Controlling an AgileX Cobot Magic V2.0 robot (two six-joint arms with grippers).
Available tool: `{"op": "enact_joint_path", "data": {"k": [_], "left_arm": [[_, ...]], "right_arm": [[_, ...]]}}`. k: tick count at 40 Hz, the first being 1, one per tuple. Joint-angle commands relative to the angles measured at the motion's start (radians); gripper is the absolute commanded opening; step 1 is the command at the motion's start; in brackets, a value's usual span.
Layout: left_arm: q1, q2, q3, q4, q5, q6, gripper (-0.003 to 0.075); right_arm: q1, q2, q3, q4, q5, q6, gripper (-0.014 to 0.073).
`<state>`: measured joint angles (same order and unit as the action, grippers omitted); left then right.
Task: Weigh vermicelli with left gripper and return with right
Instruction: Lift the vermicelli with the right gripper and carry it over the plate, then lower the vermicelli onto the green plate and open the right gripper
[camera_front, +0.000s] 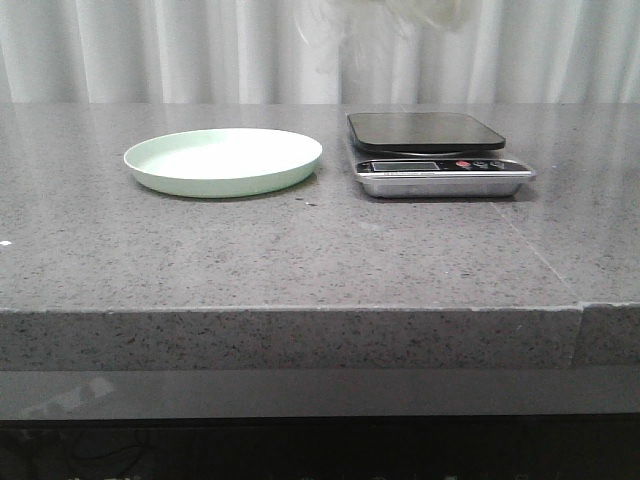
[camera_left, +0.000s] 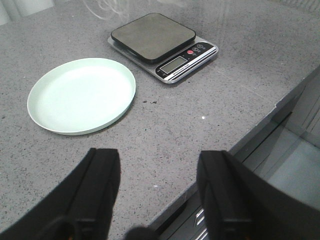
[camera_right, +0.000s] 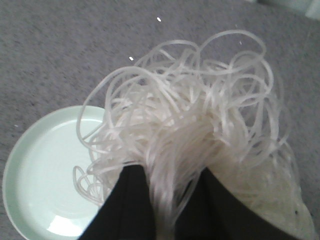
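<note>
Your R gripper (camera_right: 165, 200) pinches the vermicelli (camera_right: 200, 135) up in the air, prob. to the right of the plate (camera_right: 40, 175). L gripper (camera_left: 157, 185) spread, holding nothing. Scale (camera_front: 430, 150) bare.

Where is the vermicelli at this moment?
The vermicelli hangs in the air, gripped by the right gripper to the right of the green plate; the front view shows only a blur of it near the top edge.
</note>
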<state>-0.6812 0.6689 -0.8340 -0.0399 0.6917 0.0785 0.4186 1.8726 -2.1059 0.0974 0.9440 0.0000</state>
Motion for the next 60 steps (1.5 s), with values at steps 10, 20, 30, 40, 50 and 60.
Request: {"op": "enact_joint_path", "data": {"k": [10, 20, 30, 40, 50, 60], "left_arm": [[-0.005, -0.002, -0.027, -0.004, -0.074, -0.013, 0.0440], [-0.005, -0.002, -0.027, -0.004, -0.074, -0.013, 0.0440], [-0.005, -0.002, -0.027, -0.004, -0.074, -0.013, 0.0440], [-0.005, -0.002, -0.027, -0.004, -0.074, -0.013, 0.0440], [-0.005, -0.002, -0.027, -0.004, -0.074, -0.013, 0.0440], [-0.005, -0.002, -0.027, -0.004, -0.074, -0.013, 0.0440]], "right_arm": [[0.159, -0.018, -0.088, 0.008, -0.192, -0.008, 0.0181], [0.207, 0.087, -0.088, 0.008, -0.224, -0.015, 0.0181], [0.212, 0.192, -0.088, 0.008, -0.176, -0.015, 0.0233], [0.211, 0.207, -0.093, 0.007, -0.153, -0.015, 0.0488], [0.211, 0.108, -0.110, 0.002, -0.051, 0.000, 0.0488], [0.211, -0.066, -0.044, -0.087, 0.027, 0.093, 0.0488]]}}
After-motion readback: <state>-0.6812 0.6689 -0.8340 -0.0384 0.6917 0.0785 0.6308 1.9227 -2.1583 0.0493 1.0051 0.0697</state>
